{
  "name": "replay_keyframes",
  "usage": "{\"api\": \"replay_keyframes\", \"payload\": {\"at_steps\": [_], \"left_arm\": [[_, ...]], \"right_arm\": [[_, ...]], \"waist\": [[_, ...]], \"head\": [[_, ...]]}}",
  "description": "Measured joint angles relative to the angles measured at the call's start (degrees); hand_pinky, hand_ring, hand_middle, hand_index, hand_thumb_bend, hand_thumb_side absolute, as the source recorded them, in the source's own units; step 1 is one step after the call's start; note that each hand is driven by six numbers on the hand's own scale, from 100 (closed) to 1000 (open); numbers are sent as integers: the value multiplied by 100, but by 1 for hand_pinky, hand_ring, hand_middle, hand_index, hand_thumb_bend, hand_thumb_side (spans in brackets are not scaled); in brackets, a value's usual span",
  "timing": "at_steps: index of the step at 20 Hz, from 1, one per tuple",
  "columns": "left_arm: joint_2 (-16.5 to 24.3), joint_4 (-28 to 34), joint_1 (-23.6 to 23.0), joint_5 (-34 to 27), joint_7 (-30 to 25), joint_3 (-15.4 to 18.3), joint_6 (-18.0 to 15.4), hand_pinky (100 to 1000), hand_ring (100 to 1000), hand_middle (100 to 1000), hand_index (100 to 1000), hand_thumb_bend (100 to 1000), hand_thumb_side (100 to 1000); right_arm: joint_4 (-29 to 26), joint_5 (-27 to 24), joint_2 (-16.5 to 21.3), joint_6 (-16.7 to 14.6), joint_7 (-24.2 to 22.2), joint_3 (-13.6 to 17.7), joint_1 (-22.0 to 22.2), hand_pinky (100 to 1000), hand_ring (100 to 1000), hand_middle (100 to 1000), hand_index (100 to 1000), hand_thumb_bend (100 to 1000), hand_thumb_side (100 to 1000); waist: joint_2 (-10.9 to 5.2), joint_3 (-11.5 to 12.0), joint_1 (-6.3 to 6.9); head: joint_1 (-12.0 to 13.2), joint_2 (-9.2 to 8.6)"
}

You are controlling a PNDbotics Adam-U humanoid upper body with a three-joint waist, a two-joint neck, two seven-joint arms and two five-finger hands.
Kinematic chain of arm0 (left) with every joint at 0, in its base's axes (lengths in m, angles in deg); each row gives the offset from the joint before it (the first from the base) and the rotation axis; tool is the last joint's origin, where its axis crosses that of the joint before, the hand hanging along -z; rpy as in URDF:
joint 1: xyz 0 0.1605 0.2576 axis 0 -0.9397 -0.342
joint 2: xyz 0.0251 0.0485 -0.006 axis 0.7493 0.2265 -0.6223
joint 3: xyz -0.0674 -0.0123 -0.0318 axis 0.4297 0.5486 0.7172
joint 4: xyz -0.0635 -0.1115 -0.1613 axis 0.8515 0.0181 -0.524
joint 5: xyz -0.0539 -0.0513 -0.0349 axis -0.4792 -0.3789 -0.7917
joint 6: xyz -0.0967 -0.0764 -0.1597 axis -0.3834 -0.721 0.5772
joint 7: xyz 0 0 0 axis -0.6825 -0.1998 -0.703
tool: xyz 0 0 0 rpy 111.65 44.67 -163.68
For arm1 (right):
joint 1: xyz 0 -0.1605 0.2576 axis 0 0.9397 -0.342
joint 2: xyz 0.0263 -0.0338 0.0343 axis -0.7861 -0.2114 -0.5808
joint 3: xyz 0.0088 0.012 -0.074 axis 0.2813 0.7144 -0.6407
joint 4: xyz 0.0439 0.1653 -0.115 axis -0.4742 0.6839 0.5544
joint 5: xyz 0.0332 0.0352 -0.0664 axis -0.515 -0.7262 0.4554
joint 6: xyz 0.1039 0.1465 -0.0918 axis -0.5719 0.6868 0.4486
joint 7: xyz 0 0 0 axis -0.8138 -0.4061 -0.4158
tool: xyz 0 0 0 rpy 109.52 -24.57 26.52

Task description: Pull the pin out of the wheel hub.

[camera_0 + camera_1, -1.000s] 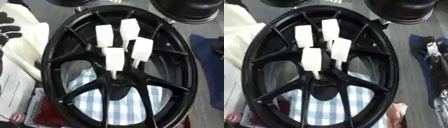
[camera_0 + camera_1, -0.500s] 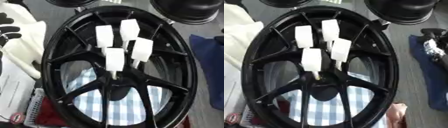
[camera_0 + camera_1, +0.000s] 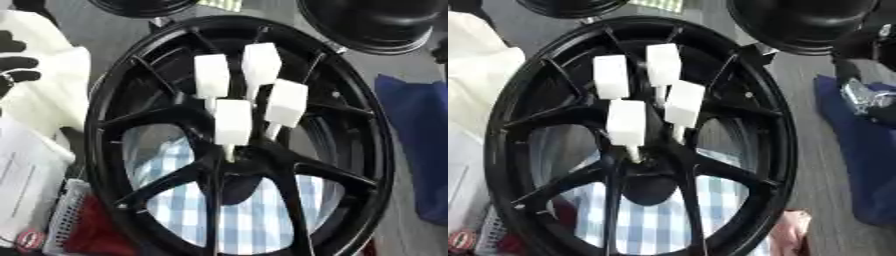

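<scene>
A big black wheel hub [image 3: 114,125] lies flat across the middle of the table [image 3: 815,165], over a blue-checked cloth [image 3: 254,210]. Four white pins [image 3: 233,122] stand upright around its centre, each block-topped and seated in the hub. At the right edge the right hand [image 3: 866,97] shows above a blue cloth [image 3: 877,170]; whether its fingers are curled I cannot tell. Black fingers of the left hand [image 3: 16,65] rest relaxed, empty, on white cloth [image 3: 48,95] at the left edge.

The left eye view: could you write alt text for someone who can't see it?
A black spoked wheel hub fills the view, with four white block-headed pins standing in its centre. The robot's black left hand shows at the left edge over white cloth, touching no pin. Blue-and-white checked cloth shows through the spokes, and blue fabric lies at the right.
</scene>
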Motion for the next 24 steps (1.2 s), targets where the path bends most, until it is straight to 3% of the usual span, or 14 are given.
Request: {"api": "replay_keyframes", "payload": {"at_steps": [4,9,17,24], "left_arm": [[57,0,-43,7,-13,-27,13,664,656,658,755,124,828],[110,1,-43,25,-28,-40,26,663,656,658,755,124,829],[112,1,-41,33,-92,-101,48,663,656,657,754,125,833],[112,1,-26,33,-129,-137,72,663,656,658,754,126,834]], "right_arm": [[-7,280,515,1,-520,-141,-305,859,786,644,745,100,201],[-21,658,820,20,-1213,-324,-766,863,796,668,753,100,212],[-32,1000,824,130,-2058,-816,-1694,864,800,682,758,100,226],[-33,1249,572,555,-2179,-1207,-2367,860,801,681,766,100,218]], "waist": [[-12,47,-88],[-31,109,-138],[-31,275,-232],[-30,411,-277]], "head": [[-23,1],[-72,1],[-252,-40],[-468,-45]]}}
